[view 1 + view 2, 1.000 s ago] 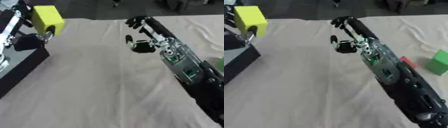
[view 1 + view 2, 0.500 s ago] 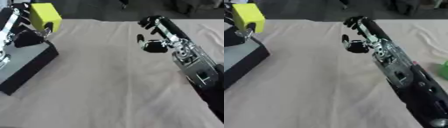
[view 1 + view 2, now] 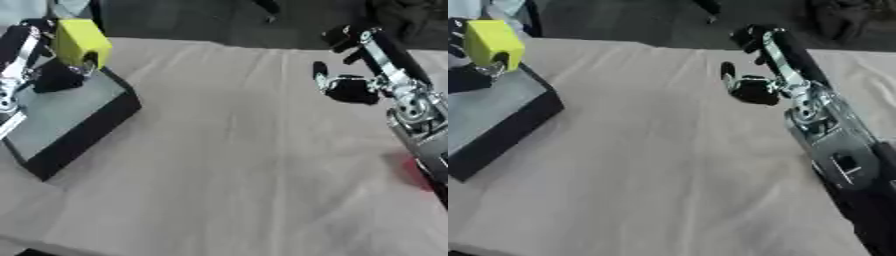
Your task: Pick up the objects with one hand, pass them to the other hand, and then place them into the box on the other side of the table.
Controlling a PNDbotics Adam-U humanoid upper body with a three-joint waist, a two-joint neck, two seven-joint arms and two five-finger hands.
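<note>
Over the box (image 3: 74, 117), the left hand (image 3: 39, 75) is pinching a yellow block (image 3: 81, 42), seemingly light and rigid, by its flat sides.

yellow block (image 3: 81, 42): held above box | box (image 3: 74, 117): black, table's left

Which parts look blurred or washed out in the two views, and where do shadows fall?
Left eye view: the yellow block and left hand are soft-edged; a red smear shows at the right edge. Right eye view: the right hand is blurred; a faint shadow lies beside the box.
</note>
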